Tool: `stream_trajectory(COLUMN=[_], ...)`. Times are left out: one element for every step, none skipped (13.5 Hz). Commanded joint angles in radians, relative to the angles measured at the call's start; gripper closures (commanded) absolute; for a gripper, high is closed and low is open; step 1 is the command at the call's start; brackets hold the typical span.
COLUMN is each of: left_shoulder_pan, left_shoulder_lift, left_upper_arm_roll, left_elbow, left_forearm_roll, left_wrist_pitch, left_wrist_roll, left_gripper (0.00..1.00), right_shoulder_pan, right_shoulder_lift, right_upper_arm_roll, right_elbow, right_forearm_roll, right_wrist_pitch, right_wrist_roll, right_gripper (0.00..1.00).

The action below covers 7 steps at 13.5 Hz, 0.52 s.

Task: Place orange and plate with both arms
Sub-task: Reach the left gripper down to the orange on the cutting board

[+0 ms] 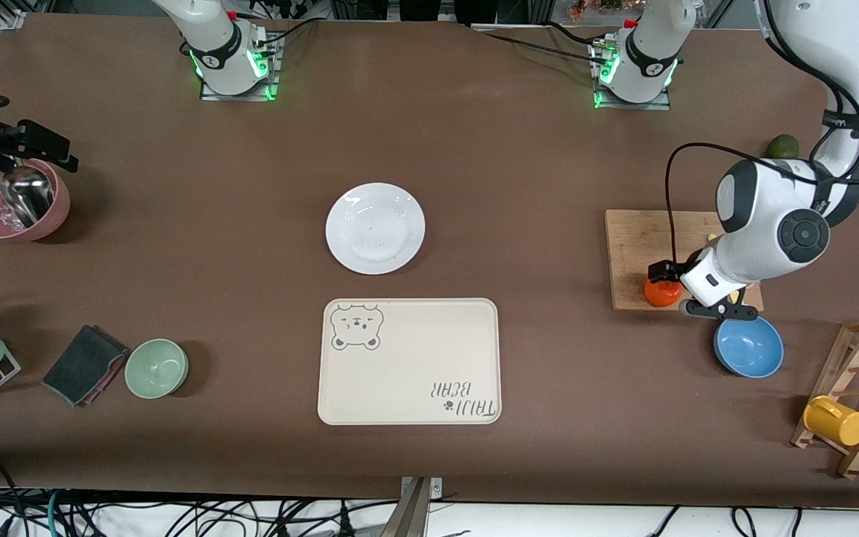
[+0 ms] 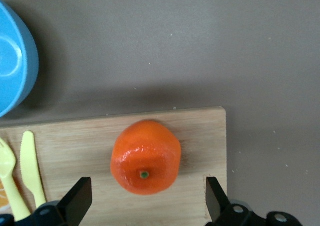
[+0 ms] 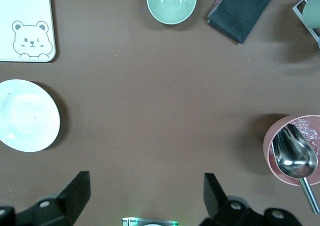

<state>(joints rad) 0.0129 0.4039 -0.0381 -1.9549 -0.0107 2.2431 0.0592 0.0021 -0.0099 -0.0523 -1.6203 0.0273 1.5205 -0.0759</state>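
Jaws of the left gripper (image 2: 145, 203) stand wide apart, one finger to each side of the orange (image 2: 146, 157), without touching it. That fruit rests on the wooden cutting board (image 2: 200, 136), close to the board's corner nearest the front camera. Yellow plastic cutlery (image 2: 31, 168) lies on the same board, beside one finger. Just off the board sits the blue bowl (image 1: 749, 347), on the bare brown table (image 1: 549, 171).

Jaws of the right gripper (image 3: 145, 201) are likewise spread and hold nothing; this gripper hangs at the right arm's end of the table, by the pink bowl (image 3: 270, 146) containing a metal scoop (image 3: 295, 156). Well apart from those jaws, the plate (image 1: 375, 227) lies at mid-table, with the bear-print tray (image 1: 408, 362) just beside it, nearer the front camera.
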Motion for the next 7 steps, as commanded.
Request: stream_trajectory(left_shoulder_pan=[0.007,0.009,0.009,0.01,0.013,0.013,0.012], left_shoulder_lift=[0.062,0.079,0.096,0.107,0.11,0.112,0.113], left_upper_arm_roll=[0.003,0.003,0.003,0.003,0.003,0.003,0.003], left_elbow=[0.005,0.007,0.007,0.008,0.008,0.007,0.007], left_forearm_roll=[-0.015,-0.017,-0.017,-0.017,-0.015,-0.015,-0.015], left_wrist_pitch=[0.076,0.093,0.108,0.116,0.116,0.113,0.108], left_wrist_roll=[-0.004,-0.002,-0.004,-0.004,-0.004,-0.004,-0.007], left_gripper=[0.0,0.0,0.0,0.0,0.0,0.0,0.0], right_shoulder_pan=[-0.001,-0.001,-0.001,-0.001,-0.001,-0.001,-0.001], right_shoulder_lift=[-0.002,-0.002,-0.002,-0.002,-0.002,-0.002,-0.002], right_upper_arm_roll=[0.002,0.002,0.002,0.002,0.002,0.002,0.002], right_elbow=[0.007,0.007,0.007,0.007,0.007,0.007,0.007], right_forearm_roll=[0.014,0.014,0.014,0.014,0.016,0.014,0.014], right_wrist_pitch=[-0.011,-0.011,-0.01,-0.01,-0.01,-0.011,-0.01], right_wrist_roll=[0.007,0.007,0.007,0.007,0.007,0.007,0.007], right_gripper=[0.0,0.0,0.0,0.0,0.0,0.0,0.0])
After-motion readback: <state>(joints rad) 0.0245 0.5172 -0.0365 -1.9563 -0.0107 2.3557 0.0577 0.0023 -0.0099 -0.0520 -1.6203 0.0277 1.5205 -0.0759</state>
